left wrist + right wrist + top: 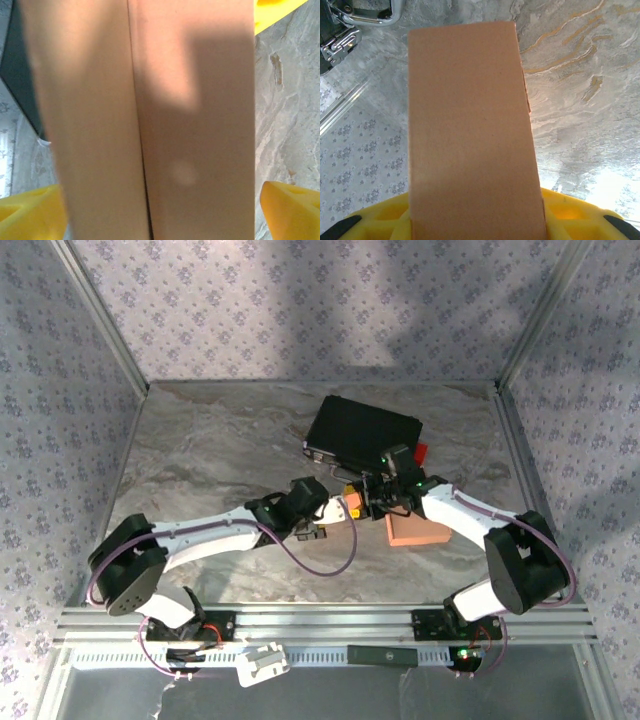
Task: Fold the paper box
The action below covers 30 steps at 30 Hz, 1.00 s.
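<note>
Paper box [415,530] is lying on the desk [200,460] right of centre, near the front edge, and a separate, smaller cardboard box is being held up where the two arms are meeting. The right gripper [475,222] is grasping it: a plain cardboard panel is rising straight out from between its yellow jaws. The left gripper [346,505] is reaching in from the other side with its jaws spread wide and released, straddling two cardboard panels that are joining at a crease running down the middle of the left wrist view. Judging by this, the folding is looking only partly done: the walls of the held box are already folded up, but the remaining flaps seem to be waiting to be bent and tucked. Just behind the box, a black case [362,430] is sitting on the desk, its metal latch [350,25] showing near the panel's far end, and a small red object [421,452] is resting beside it; both are crowding the space behind the grippers.
</note>
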Each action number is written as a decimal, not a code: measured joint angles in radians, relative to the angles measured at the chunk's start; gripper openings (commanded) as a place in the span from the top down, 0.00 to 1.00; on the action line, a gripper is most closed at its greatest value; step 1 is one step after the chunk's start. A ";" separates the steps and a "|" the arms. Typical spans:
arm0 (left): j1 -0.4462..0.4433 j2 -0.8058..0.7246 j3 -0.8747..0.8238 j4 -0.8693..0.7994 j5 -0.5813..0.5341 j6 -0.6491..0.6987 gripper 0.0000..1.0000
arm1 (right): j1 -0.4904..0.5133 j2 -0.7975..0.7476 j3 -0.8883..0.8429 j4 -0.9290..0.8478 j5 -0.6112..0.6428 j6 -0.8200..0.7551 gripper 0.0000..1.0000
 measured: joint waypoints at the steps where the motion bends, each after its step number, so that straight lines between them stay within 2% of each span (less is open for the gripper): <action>1: 0.004 0.007 0.001 0.001 0.004 0.003 0.10 | -0.001 0.002 -0.003 0.007 -0.003 0.000 0.65; 7: 0.037 0.019 0.020 -0.020 0.045 0.013 0.29 | -0.005 0.011 -0.010 0.040 -0.015 0.015 0.64; 13: 0.041 0.033 0.055 -0.071 0.087 0.018 0.30 | -0.006 0.018 -0.010 0.048 -0.015 0.023 0.62; 15: 0.041 0.033 0.060 -0.084 0.096 0.017 0.34 | -0.006 0.018 -0.010 0.048 -0.015 0.023 0.60; 23: 0.041 0.033 0.080 -0.164 0.142 0.018 0.35 | -0.008 0.016 -0.010 0.029 -0.010 0.014 0.39; 25: 0.041 0.033 0.092 -0.192 0.159 0.019 0.35 | -0.017 -0.002 -0.005 -0.026 0.015 -0.014 0.31; 30: 0.041 0.033 0.127 -0.268 0.204 0.026 0.36 | -0.051 -0.143 0.041 -0.189 0.098 -0.117 0.26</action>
